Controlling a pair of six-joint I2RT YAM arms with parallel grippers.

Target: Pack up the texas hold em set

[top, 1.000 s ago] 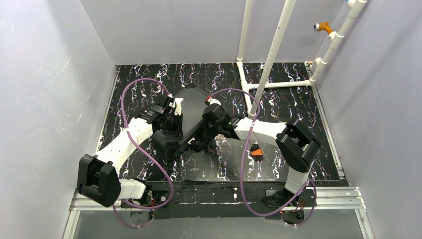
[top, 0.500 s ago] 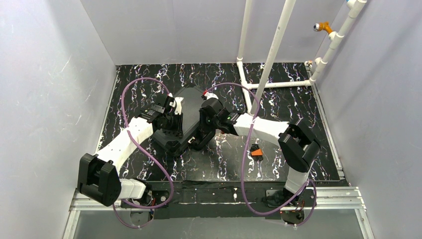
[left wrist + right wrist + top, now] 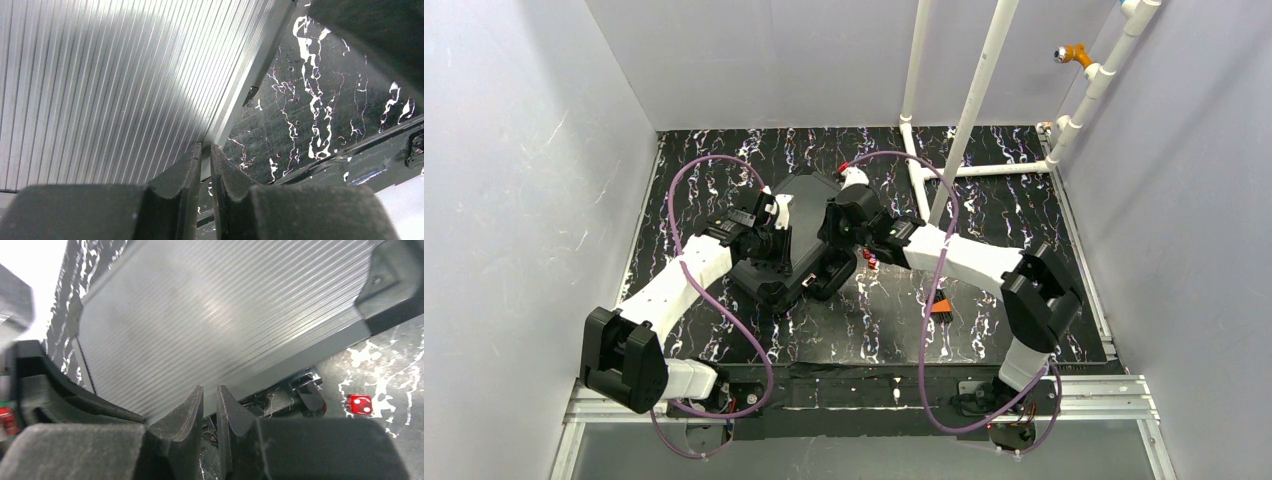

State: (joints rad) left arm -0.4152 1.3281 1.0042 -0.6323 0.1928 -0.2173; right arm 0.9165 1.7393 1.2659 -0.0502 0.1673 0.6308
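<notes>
The black hard case [image 3: 799, 215] of the hold em set lies slanted mid-table with its ribbed lid down, so nothing inside shows. My left gripper [image 3: 773, 252] is at the case's right front edge. In the left wrist view its fingers [image 3: 206, 146] are shut on the lid's grey rim [image 3: 235, 100]. My right gripper [image 3: 832, 262] reaches over the case's right front side. In the right wrist view its fingers [image 3: 210, 387] stand a narrow gap apart at the lid's lower edge [image 3: 280, 372], with nothing pinched. A latch [image 3: 306, 392] shows under that edge.
Small red dice [image 3: 868, 260] lie on the marbled table just right of the case, one die [image 3: 359, 404] showing in the right wrist view. A small orange-and-black object [image 3: 941, 305] sits nearer the right arm. White pipes [image 3: 969, 110] rise behind, and grey walls enclose the table.
My right arm has swung farther back along the case's right side, uncovering the red dice, and its jaws have parted slightly. The left arm has held still.
</notes>
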